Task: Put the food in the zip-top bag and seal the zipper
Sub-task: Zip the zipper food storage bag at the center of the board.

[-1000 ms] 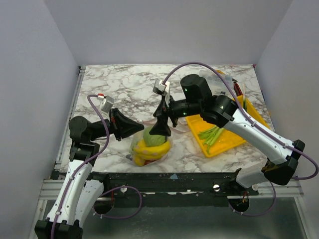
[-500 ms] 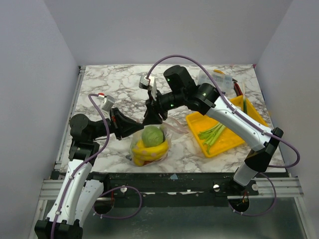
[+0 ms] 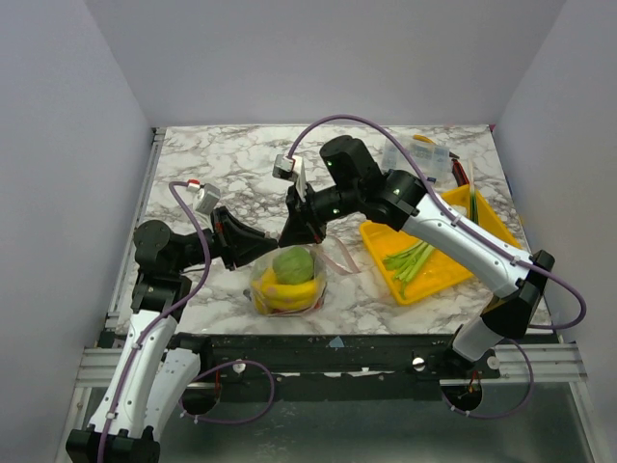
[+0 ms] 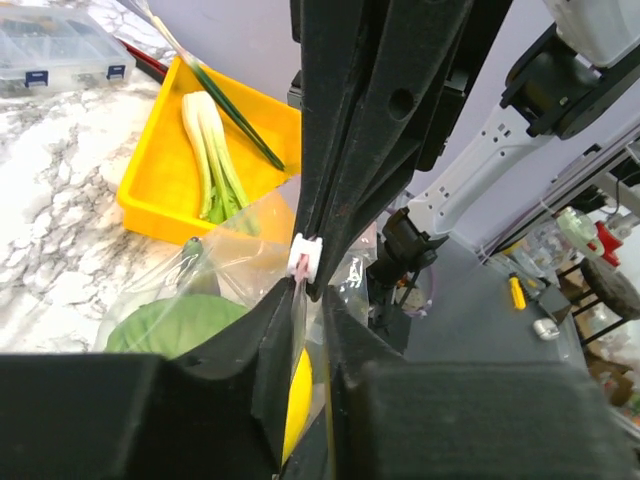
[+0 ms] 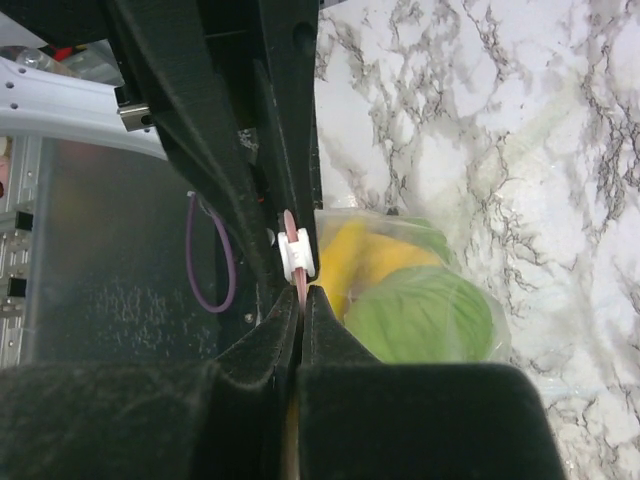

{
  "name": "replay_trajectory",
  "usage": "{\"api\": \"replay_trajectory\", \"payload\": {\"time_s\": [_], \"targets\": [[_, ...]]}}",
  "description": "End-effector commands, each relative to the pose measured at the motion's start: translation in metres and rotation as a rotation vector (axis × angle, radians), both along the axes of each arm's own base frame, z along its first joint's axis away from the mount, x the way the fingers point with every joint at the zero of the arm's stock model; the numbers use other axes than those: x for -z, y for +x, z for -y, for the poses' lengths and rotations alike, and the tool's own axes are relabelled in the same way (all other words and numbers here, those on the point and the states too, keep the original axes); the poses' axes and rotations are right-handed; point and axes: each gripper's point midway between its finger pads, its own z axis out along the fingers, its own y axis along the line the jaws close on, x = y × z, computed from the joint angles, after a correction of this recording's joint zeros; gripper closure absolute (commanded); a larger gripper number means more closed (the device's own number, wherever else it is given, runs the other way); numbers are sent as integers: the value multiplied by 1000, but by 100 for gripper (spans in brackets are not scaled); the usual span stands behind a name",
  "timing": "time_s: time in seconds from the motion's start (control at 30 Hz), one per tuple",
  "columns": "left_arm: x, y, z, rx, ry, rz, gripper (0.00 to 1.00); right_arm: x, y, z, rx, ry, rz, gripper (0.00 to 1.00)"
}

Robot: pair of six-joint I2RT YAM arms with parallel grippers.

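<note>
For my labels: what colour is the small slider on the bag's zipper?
The slider is white; left wrist view.

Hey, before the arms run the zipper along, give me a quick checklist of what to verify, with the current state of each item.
1. Left gripper shut on the zipper: ok.
2. Right gripper shut on the zipper: ok.
3. White slider seated on the strip between the two grippers: ok.
4. Green round food and bananas inside the zip-top bag: ok.
5. Bag mouth sealed along its full width: cannot tell, the arms hide most of it.
</note>
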Motion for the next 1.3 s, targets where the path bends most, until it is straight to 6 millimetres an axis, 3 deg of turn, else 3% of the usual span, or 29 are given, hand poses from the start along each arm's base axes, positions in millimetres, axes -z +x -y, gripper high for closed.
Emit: {"api": "replay_trajectory", "payload": {"time_s": [0.0, 0.13, 0.33, 0.57, 0.7, 1.03, 1.2, 1.27], "targets": [[-16, 2, -1, -10, -12, 49, 94, -22, -8, 0, -25, 69, 3, 100], [-15, 1, -1, -14, -4, 60, 100, -26, -8, 3, -11, 72, 11, 99], [-16, 0, -3, -40, -10, 78, 100, -36, -19, 3, -37, 99, -56, 55], [-19, -4, -3, -30, -10, 96, 100, -48, -13, -9, -34, 126, -70, 43], [-19, -5, -3, -28, -10, 99, 100, -46, -2, -16, -4, 117, -63, 46], [-22, -6, -3, -28, -11, 104, 100, -42, -6, -23, -52, 129, -87, 67], [-23, -4, -5, -53, -12, 92, 100, -41, -6, -21, -48, 125, -77, 98], [-24, 1, -7, -93, -12, 79, 100, -38, -5, -19, -40, 119, -68, 100]]}}
